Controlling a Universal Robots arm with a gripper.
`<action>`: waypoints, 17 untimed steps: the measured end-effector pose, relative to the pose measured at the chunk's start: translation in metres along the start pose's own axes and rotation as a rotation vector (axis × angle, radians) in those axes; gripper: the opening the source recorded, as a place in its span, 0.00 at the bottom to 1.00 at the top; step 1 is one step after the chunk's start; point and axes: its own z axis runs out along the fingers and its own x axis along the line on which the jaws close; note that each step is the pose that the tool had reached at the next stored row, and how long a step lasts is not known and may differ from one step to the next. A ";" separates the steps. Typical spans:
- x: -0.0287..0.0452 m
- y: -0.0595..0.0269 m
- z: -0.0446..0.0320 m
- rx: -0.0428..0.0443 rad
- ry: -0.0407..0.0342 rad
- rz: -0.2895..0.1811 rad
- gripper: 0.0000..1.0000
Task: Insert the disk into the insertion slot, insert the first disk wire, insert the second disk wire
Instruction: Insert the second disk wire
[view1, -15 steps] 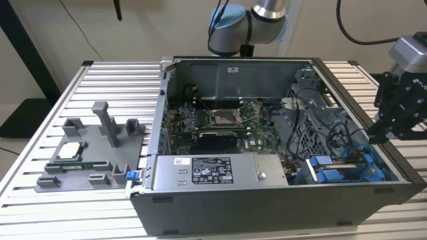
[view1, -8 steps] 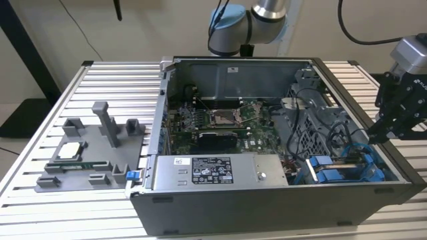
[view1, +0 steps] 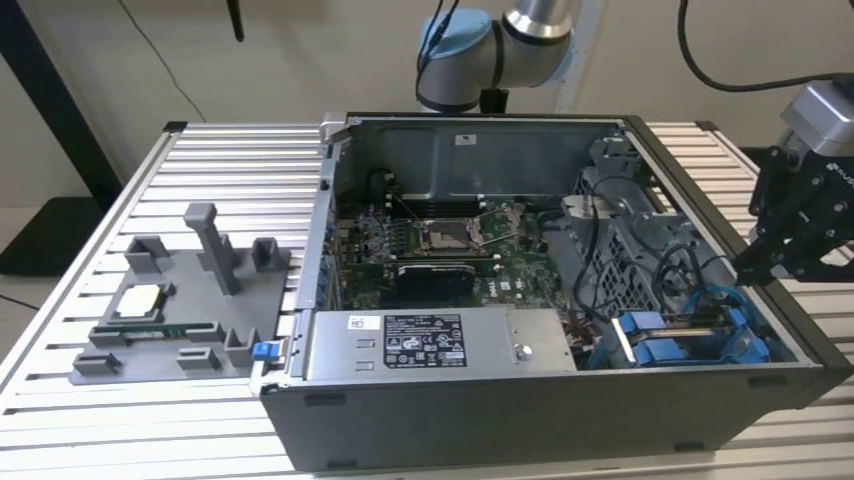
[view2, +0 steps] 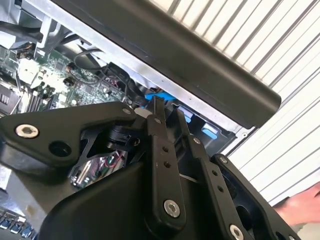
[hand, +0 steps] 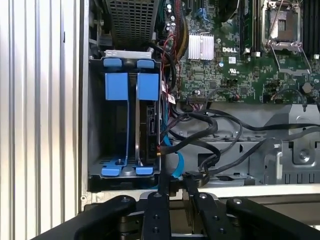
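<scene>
- The gripper (view1: 763, 272) is seen in the exterior view above the wall of the open computer case (view1: 534, 430) on the exterior view's right, near the drive cage (view1: 681, 340) but clear of it.
- In both wrist views the jaws are drawn close together, with only a narrow gap left between the black finger links, and the case edge is seen just beyond their tips.
- In the first wrist view the disk (hand: 149, 125) is seen edge-on, seated in the insertion slot (hand: 144, 107), the bay of the cage nearer the motherboard (hand: 225, 75); blue plastic tabs (hand: 148, 86) are seen at the bay mouths.
- A blue wire (hand: 178, 162) is seen just beside the disk's edge, among black wires (hand: 220, 145); whether it is plugged in cannot be told.
- The grey labelled power supply box (view1: 441, 340) is mounted beside the cage.
- The case is carried by a slatted metal surface (view1: 80, 420), where a grey fixture (view1: 174, 300) is also set, well apart from the gripper.
</scene>
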 end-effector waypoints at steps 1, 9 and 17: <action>0.0018 -0.0001 0.0000 -0.0004 -0.0028 0.000 1.00; 0.0075 -0.0004 0.0040 -0.0037 -0.0108 0.000 1.00; 0.0077 -0.0004 0.0048 -0.0038 -0.0109 0.000 1.00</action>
